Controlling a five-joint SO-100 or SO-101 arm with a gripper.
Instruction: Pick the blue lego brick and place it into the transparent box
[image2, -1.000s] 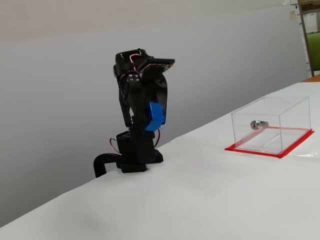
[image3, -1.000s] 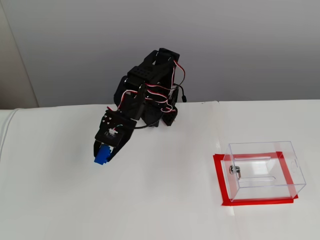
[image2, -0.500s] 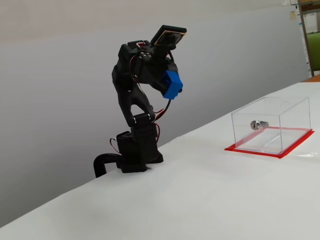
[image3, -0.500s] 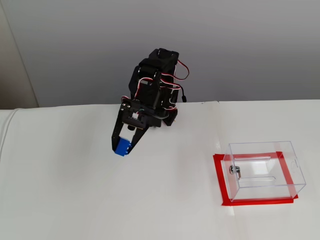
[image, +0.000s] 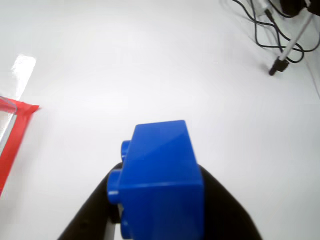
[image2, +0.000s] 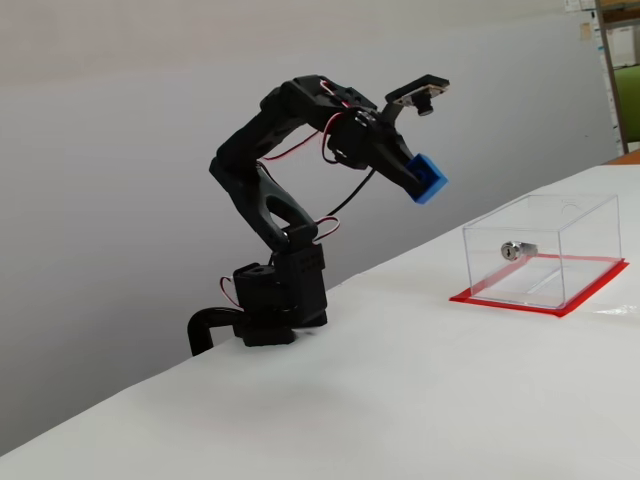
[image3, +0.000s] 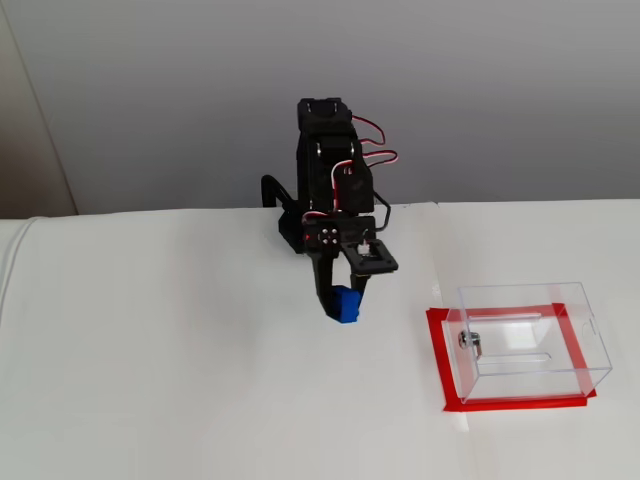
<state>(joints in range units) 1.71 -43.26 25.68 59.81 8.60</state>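
Arm has swung toward the box (image2: 545, 250); gripper (image2: 428, 183) pinches the brick (image2: 430, 178) aloft. Transport step; next, centre over the opening.

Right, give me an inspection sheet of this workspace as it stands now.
Surface: white table, bare apart from the items below.
Job's things: blue lego brick held in the air, short of the box; transparent box on its red tape outline, with a silver lock cylinder on one wall; nothing seen inside.
Clutter: a stand's leg with a black foot at the wrist view's top right.
Grippers: gripper, jaws closed on the brick's two sides, studs facing left in the wrist view.
Cables: red and white servo wires on the arm; black cables on the table at the wrist view's top right.
Surroundings: plain grey wall; shelving at the far right edge of a fixed view.
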